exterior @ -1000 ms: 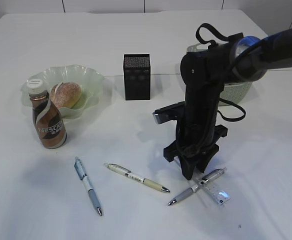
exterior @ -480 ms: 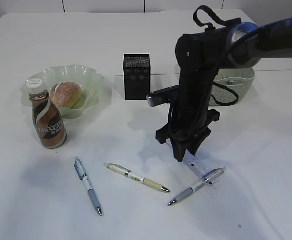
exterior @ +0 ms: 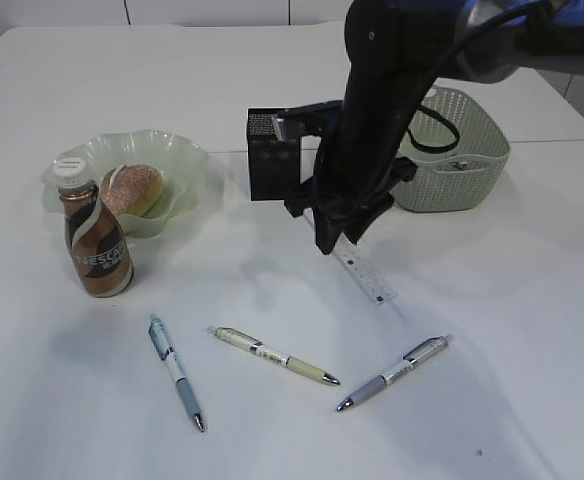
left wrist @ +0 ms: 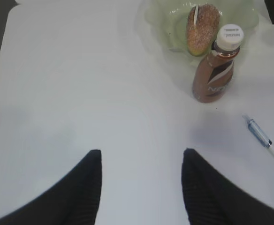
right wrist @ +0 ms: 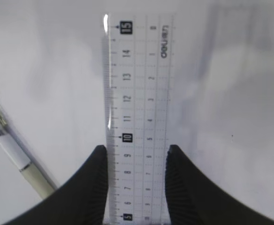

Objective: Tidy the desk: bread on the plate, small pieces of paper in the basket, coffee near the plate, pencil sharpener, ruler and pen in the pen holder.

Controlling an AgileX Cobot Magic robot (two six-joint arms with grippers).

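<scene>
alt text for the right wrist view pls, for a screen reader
The right gripper is clamped on a clear plastic ruler, its dark fingers pressing the two long edges, with the ruler's far end pointing away over the white table. Part of a pen lies at lower left.

Clear plastic ruler (exterior: 362, 271) hangs slanted above the table, clamped near its middle. Sugared bread roll (exterior: 132, 189) sits in the pale green wavy plate (exterior: 187, 160); brown coffee bottle (exterior: 96, 238) upright beside it. Three pens (exterior: 177, 373) (exterior: 274, 355) (exterior: 393, 372) lie flat. Black mesh pen holder (exterior: 268, 150) and green basket (exterior: 467, 150) stand behind.
</scene>
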